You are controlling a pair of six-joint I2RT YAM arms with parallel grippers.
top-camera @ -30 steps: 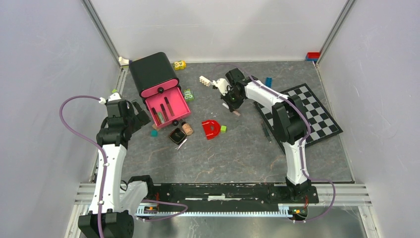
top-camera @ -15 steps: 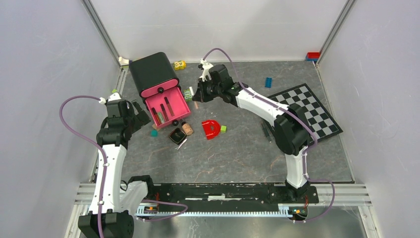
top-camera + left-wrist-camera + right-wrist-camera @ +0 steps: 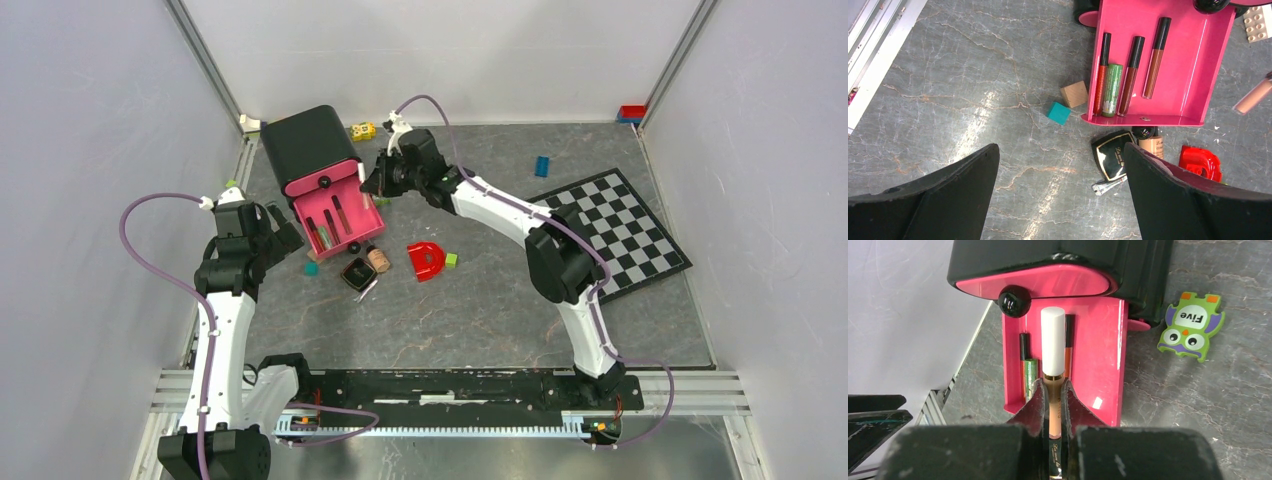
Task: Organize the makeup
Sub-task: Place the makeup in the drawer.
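Right wrist view: the right fingers [image 3: 1035,407] clamp a white-capped peach tube [image 3: 1053,340] — its cap juts ahead of them, over the pink drawer [image 3: 1098,355]. The right arm [image 3: 500,205] stretches far leftward; left fingers [image 3: 943,200] stand apart above the tabletop [image 3: 973,75].

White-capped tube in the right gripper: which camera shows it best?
Right wrist: the white-capped tube sits centred, pinched by the right gripper over the pink drawer. Left wrist catches only its peach end; top external barely shows it.
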